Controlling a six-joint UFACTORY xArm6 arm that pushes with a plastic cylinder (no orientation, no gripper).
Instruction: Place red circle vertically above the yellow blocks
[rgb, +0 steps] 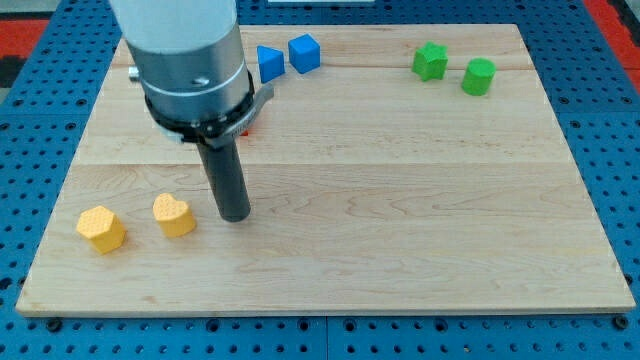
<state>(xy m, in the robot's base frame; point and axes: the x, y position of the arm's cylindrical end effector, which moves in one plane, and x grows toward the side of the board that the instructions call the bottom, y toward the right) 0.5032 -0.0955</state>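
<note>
My tip (236, 215) rests on the board just right of the yellow heart block (174, 215), a small gap apart. A yellow hexagon block (101, 229) lies further left, near the board's lower left corner. Only a sliver of a red block (249, 126) shows behind the arm's grey body, up and right of the yellow blocks; its shape is hidden.
A blue triangle block (269, 63) and a blue cube (304, 53) sit at the top centre. A green star-like block (430, 61) and a green cylinder (479, 76) sit at the top right. The wooden board (400, 200) lies on a blue pegboard.
</note>
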